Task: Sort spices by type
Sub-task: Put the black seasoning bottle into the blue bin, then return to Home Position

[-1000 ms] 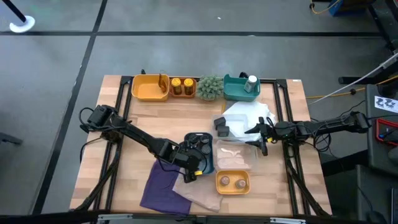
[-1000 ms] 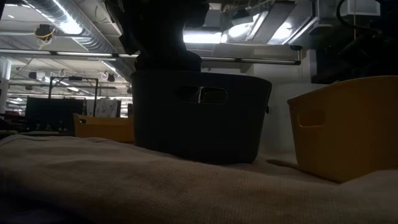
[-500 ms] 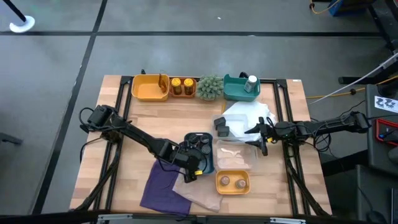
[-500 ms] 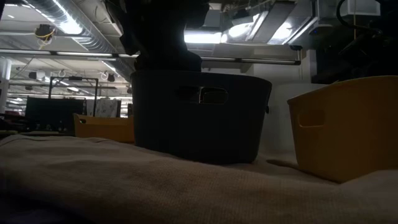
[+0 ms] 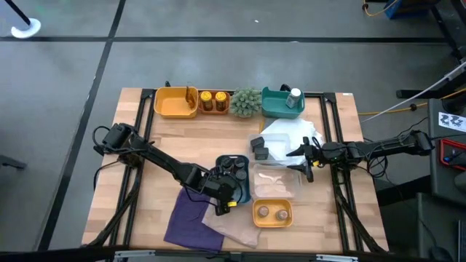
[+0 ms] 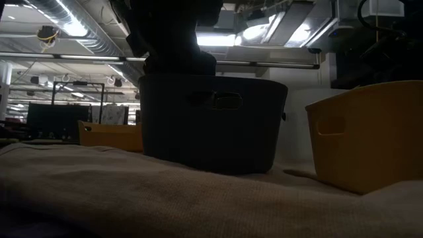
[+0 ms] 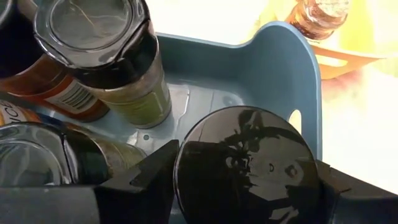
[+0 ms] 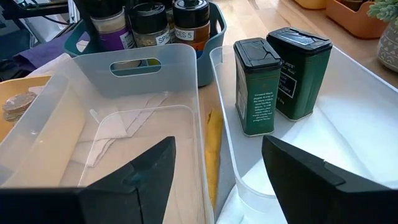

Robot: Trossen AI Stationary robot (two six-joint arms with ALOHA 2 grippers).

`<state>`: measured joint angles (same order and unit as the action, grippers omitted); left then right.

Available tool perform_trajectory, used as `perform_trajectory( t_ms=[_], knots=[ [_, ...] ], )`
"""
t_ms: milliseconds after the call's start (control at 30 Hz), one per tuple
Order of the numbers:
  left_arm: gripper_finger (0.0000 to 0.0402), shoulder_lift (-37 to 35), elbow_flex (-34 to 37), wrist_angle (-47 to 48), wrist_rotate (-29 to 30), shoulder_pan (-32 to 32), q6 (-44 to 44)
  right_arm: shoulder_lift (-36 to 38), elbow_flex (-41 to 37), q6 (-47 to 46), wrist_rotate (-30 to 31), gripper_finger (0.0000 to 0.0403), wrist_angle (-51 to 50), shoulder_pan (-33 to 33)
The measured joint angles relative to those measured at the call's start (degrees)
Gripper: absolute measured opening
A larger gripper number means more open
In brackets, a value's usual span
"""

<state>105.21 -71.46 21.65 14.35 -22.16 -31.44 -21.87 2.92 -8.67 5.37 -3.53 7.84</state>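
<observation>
My left gripper [image 5: 223,195] [image 7: 245,186] reaches down into the dark blue tray [image 5: 234,179] [image 7: 292,68], shut on a spice jar with a round black lid [image 7: 245,165]. Beside it in the tray stand a black-lidded jar of greenish spice [image 7: 106,53], an orange labelled jar [image 7: 53,93] and another black-lidded jar [image 7: 37,162]. Two brown-lidded jars [image 5: 272,212] stand in the near yellow tray [image 5: 256,218]. Two yellow-orange jars [image 5: 212,98] stand in the orange tray. A white bottle [image 5: 295,96] stands in the teal tray. My right gripper [image 5: 303,157] [image 8: 217,180] hangs open over the clear tray [image 8: 74,93], touching nothing. My left gripper pinches the black-lidded jar between its two fingers [image 7: 152,174], one on each side of the lid's rim [image 7: 186,155]. The fingers come from above, pointing down into the blue tray. The jar is upright. The lid hides whether its bottom rests on the tray floor.
Two green tins [image 8: 256,87] stand in the white tray [image 5: 291,135]. The clear tray is empty. A purple cloth [image 5: 189,218] and a beige cloth [image 5: 237,229] [image 6: 165,198] lie at the near edge. At the far edge are a yellow tray [image 5: 175,102] and a green spiky plant [image 5: 246,102].
</observation>
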Motion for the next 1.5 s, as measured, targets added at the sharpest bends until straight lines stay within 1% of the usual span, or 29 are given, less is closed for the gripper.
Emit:
perform_trajectory(
  t_ms=[233,300,433,533,700,833,1000,1200,1400,1500],
  knots=[
    [0.0229,0.0,0.0,-0.33,0.0,-0.01,0.2,0.0,0.0,0.0,0.0,0.0241,0.0,0.0],
    [0.0248,0.0,0.0,-0.39,0.0,0.01,0.17,0.0,0.0,0.0,0.0,0.0241,0.0,0.0],
    [0.0303,0.0,0.0,-0.29,0.01,-0.09,0.0,0.0,0.0,0.0,0.0,0.0241,0.0,0.0],
    [0.0336,0.0,0.0,-0.03,0.07,-0.08,0.24,-0.01,0.0,0.0,0.0,0.0241,0.0,0.01],
    [0.0365,-1.51,0.0,0.1,0.81,-0.08,2.06,-0.02,0.0,0.0,-0.02,0.0241,-0.01,0.0],
    [0.0373,-4.51,-0.11,0.13,2.3,-0.12,2.38,-0.02,0.0,0.0,-0.02,0.0241,0.0,0.02],
    [0.0375,-7.83,-0.11,0.98,2.58,-0.08,3.95,0.0,-0.02,0.0,-0.02,0.0241,0.02,0.02],
    [0.0375,-12.79,-0.11,1.74,2.59,-0.12,10.3,-0.01,-0.02,0.0,-0.03,0.0241,0.02,0.02],
    [0.0375,-18.53,-0.11,1.84,2.61,0.6,20.39,-0.02,-0.02,0.02,-0.03,0.0241,0.02,0.01],
    [0.0375,-22.1,-0.11,1.71,2.66,1.65,23.08,-0.02,-0.02,0.0,-0.02,0.0241,0.02,0.02]
  ],
)
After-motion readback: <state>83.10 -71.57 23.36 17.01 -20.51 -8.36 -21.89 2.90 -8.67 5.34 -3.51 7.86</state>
